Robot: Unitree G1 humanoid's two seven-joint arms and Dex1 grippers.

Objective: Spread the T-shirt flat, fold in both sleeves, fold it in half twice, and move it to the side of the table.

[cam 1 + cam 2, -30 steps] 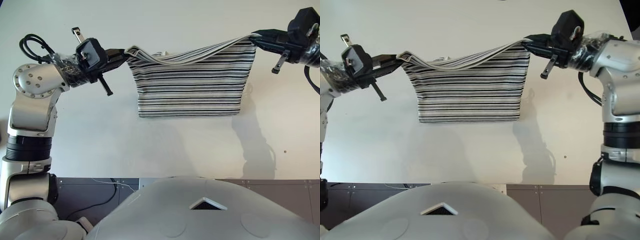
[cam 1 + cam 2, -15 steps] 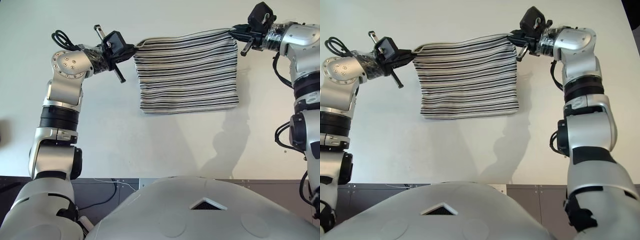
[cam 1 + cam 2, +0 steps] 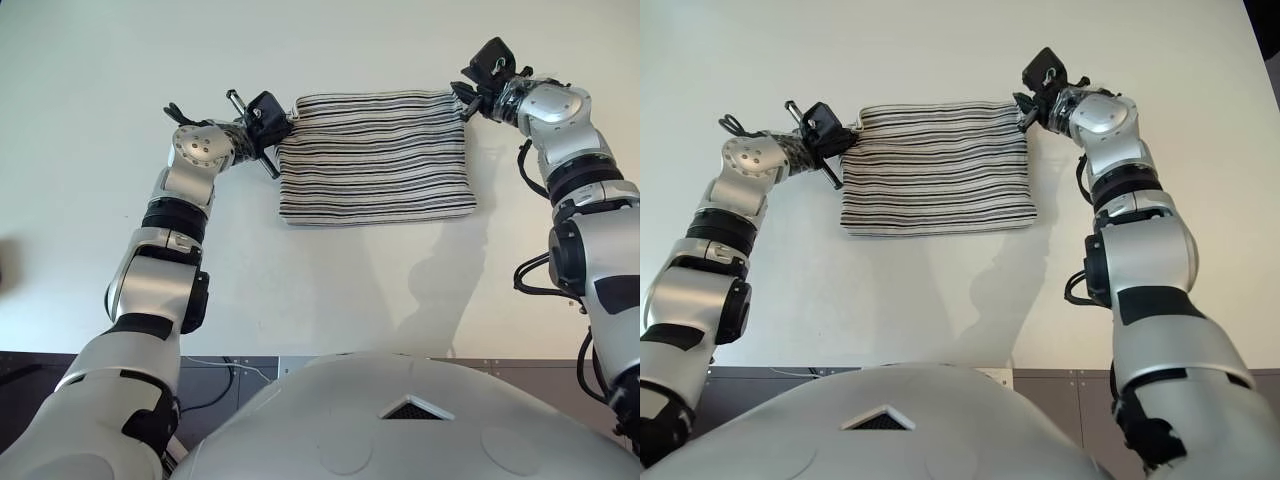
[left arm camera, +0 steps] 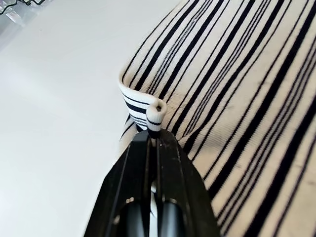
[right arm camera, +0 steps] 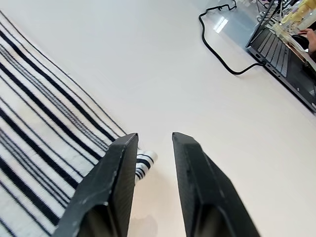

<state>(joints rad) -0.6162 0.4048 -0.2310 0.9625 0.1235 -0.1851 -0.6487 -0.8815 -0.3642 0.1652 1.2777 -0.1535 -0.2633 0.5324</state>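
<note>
The black-and-white striped T-shirt (image 3: 375,155) lies folded into a flat rectangle on the white table (image 3: 300,290), at the far middle. My left gripper (image 3: 285,118) is at its far left corner and shut on the rolled hem there, seen close up in the left wrist view as the left gripper (image 4: 154,136) pinching the T-shirt (image 4: 237,98). At the far right corner my right gripper (image 3: 462,92) is low over the table. In the right wrist view the right gripper (image 5: 154,138) is open, and the T-shirt's corner (image 5: 144,160) lies loose beside one finger.
Bare white tabletop surrounds the shirt on every side, with wide room to the left and in front. The table's front edge (image 3: 300,355) is near my body. Beyond the shirt the right wrist view shows a black cable (image 5: 222,39) and a laptop (image 5: 291,54).
Both arms carried the hanging shirt away from me and lowered it until it lay flat on the table. The right gripper let go of its corner and opened.
</note>
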